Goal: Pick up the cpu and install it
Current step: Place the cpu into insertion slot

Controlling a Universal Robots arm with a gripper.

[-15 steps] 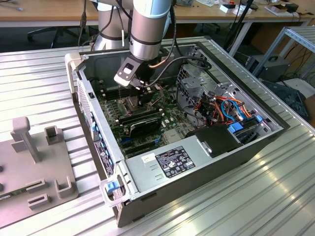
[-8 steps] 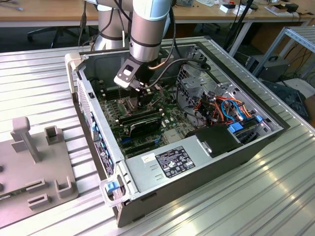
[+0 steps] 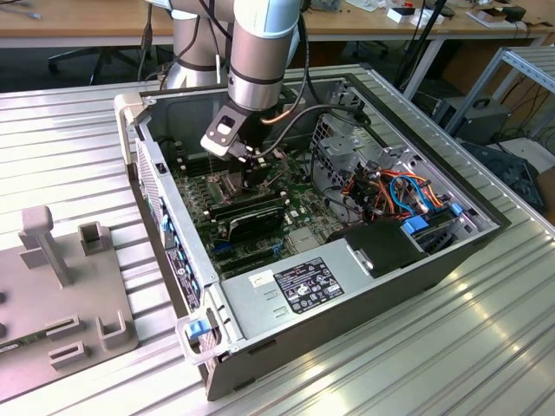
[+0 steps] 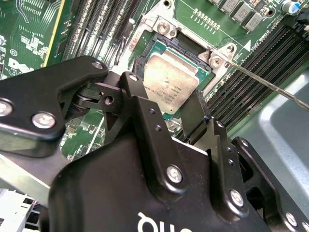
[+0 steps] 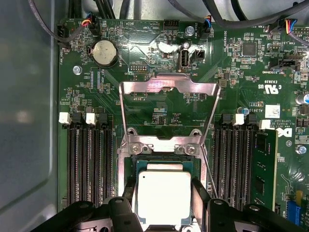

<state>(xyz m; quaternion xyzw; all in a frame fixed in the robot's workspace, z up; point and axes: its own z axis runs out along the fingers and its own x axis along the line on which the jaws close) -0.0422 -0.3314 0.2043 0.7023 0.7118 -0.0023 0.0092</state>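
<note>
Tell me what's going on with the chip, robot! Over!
Gripper at the socket, around the cpu. Cpu flat over the open socket; seated or not, can't tell. Hinged plate swung open, nothing blocking.

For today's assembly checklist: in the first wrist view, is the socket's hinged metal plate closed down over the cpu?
No, the hinged plate is swung open, clear of the cpu, whose metal top is bare.

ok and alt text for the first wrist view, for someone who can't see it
A flat square silver-grey cpu is at the metal-framed socket of a green motherboard, the black claw around it. The socket's silver hinged plate stands open.
</note>
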